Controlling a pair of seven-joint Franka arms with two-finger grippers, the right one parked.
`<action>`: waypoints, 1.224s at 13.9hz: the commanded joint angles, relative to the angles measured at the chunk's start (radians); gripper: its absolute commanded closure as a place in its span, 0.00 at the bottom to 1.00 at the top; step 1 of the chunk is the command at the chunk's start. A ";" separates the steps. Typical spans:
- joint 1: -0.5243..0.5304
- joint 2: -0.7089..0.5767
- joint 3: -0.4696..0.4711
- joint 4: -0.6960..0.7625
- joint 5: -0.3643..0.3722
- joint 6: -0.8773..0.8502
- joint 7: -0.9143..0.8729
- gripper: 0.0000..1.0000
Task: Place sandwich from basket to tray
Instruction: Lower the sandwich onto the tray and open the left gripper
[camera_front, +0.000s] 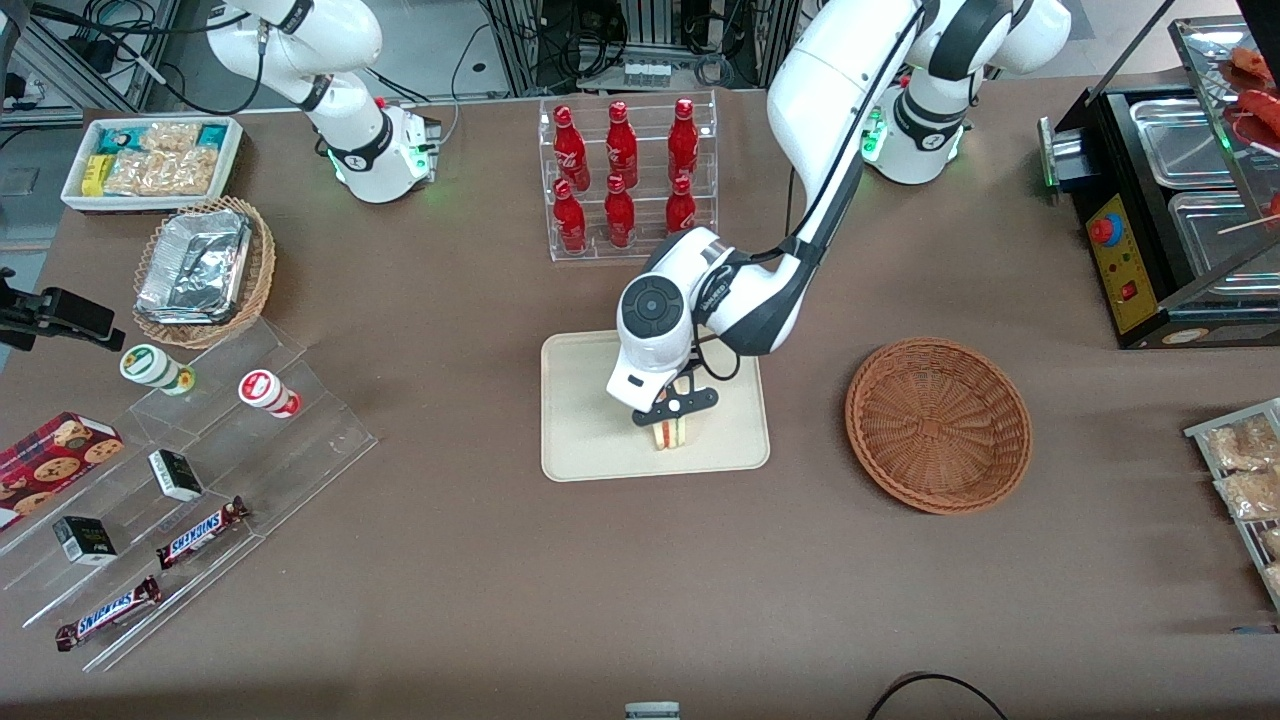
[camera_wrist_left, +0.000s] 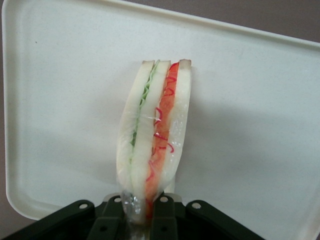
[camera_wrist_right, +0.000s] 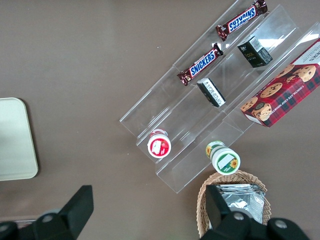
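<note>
**A:** From the front, where is the end effector (camera_front: 672, 413)?

**B:** Low over the tray (camera_front: 580, 440), around the middle of it. It is clamped on the sandwich (camera_front: 670, 433), which stands on edge with its striped cut face toward the camera. I cannot tell whether the sandwich touches the tray floor.

**A:** And the basket (camera_front: 938, 425)?

**B:** On the brown bench (camera_front: 480, 600), beside the tray toward the working arm's end — well apart from it, nothing visible inside.

**A:** What does the left wrist camera show?

**B:** The sandwich (camera_wrist_left: 155, 135) close up: pale bread slices in clear wrap, green filling along one seam, red along another. The dark fingers (camera_wrist_left: 107, 222) pinch its narrow end, so the end effector (camera_wrist_left: 136, 220) is closed on it. The cream tray (camera_wrist_left: 260, 125) fills the background, rim showing.

**A:** Right wrist view?

**B:** Only a corner of the tray (camera_wrist_right: 17, 145) — plus a clear stepped display (camera_wrist_right: 200, 120) carrying Snickers bars (camera_wrist_right: 201, 64).
</note>
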 joint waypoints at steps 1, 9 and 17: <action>-0.015 0.021 0.014 0.037 0.001 -0.008 -0.031 0.90; -0.015 -0.040 0.015 0.071 0.005 -0.075 -0.008 0.00; 0.045 -0.195 0.067 0.079 0.013 -0.296 0.131 0.00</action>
